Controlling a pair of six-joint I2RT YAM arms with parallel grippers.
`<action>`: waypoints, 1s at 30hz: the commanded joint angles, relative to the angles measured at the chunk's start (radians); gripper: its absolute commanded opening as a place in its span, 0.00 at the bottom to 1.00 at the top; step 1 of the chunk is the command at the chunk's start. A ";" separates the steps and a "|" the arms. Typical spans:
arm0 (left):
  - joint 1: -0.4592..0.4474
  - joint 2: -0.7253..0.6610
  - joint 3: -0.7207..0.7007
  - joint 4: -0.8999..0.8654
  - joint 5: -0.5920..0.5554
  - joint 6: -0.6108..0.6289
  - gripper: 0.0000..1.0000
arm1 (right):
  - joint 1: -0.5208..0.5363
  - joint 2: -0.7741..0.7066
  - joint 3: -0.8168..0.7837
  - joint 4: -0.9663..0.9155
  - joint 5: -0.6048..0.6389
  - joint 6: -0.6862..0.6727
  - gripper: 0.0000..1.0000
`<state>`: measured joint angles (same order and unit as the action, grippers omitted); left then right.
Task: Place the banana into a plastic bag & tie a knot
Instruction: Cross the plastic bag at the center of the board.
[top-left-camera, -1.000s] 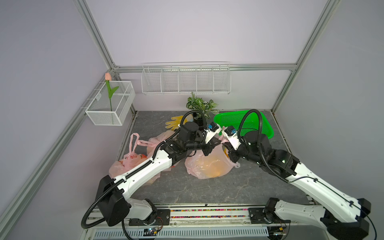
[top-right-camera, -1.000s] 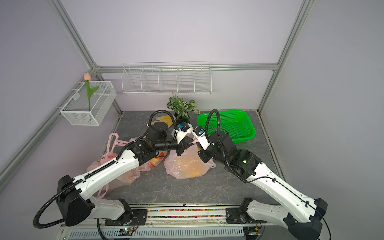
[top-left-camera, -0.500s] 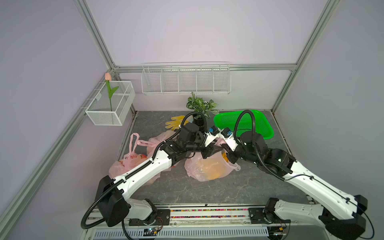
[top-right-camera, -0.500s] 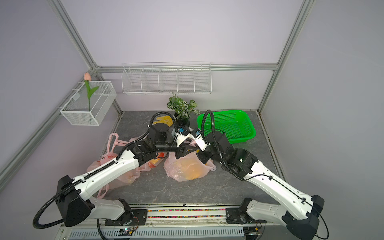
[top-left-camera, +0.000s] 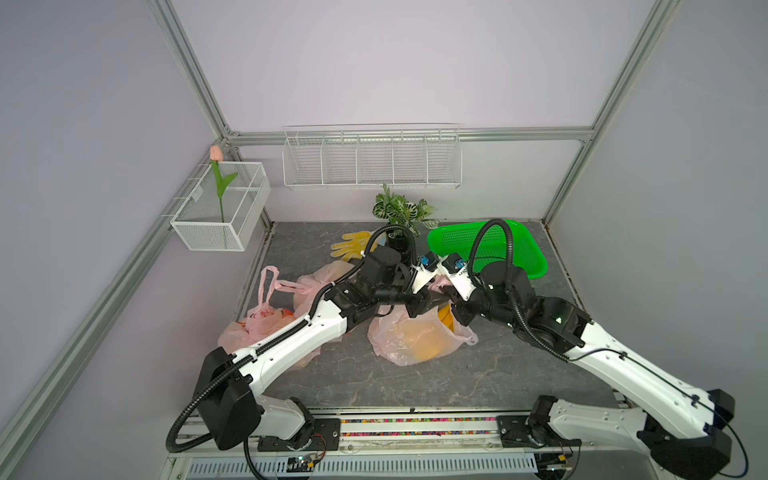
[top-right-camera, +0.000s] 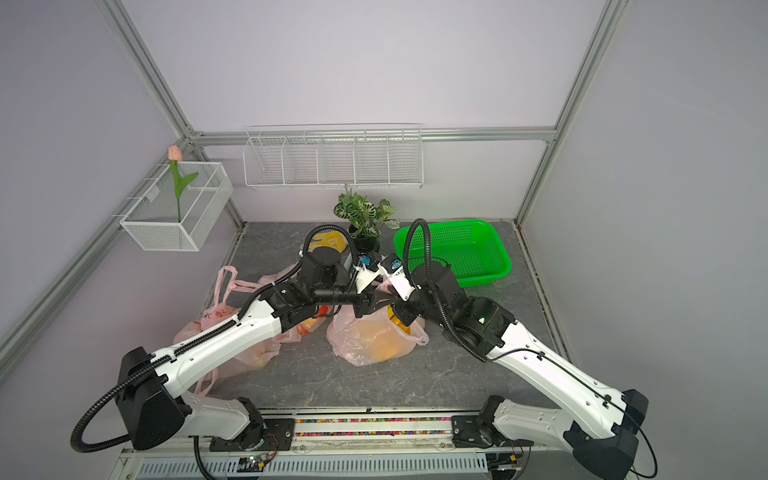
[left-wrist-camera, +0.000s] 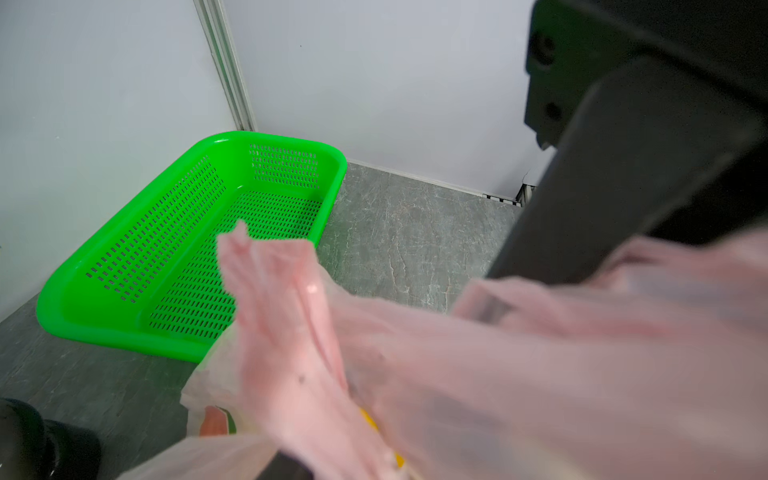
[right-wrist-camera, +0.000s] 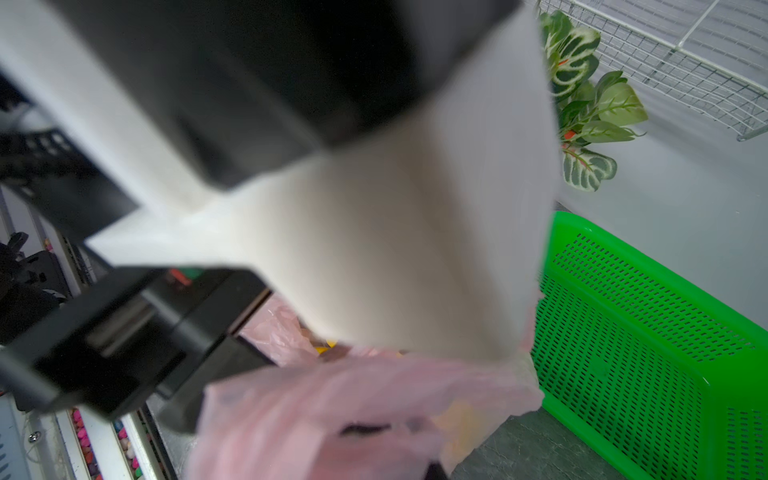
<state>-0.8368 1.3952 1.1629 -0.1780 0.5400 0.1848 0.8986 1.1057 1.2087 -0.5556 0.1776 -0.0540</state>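
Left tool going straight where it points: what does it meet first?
Probably the pink plastic bag, its film bunched right ahead of the left tool; the right tool lies just behind it, depth unclear.

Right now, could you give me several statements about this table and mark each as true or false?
1. The green perforated plastic basket is empty. True.
2. The pink artificial tulip stands in that basket. False: it stands in the white mesh box on the side wall.
3. The translucent pink plastic bag between the two arms holds something yellow-orange. True.
4. The yellow knitted glove lies inside that bag. False: it lies on the grey tabletop, beside the potted plant.
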 joint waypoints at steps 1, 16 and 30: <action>-0.015 0.021 0.027 0.048 0.028 -0.006 0.40 | 0.008 0.020 -0.012 0.042 -0.062 0.028 0.09; -0.025 0.035 0.019 0.111 0.003 -0.047 0.08 | 0.009 0.011 -0.058 0.069 -0.081 0.071 0.18; -0.024 -0.028 -0.083 0.159 0.017 0.052 0.01 | -0.150 -0.204 -0.058 -0.017 -0.244 0.082 0.48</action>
<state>-0.8577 1.3979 1.1042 -0.0769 0.5323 0.1844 0.7807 0.9382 1.1652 -0.5522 0.0265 0.0231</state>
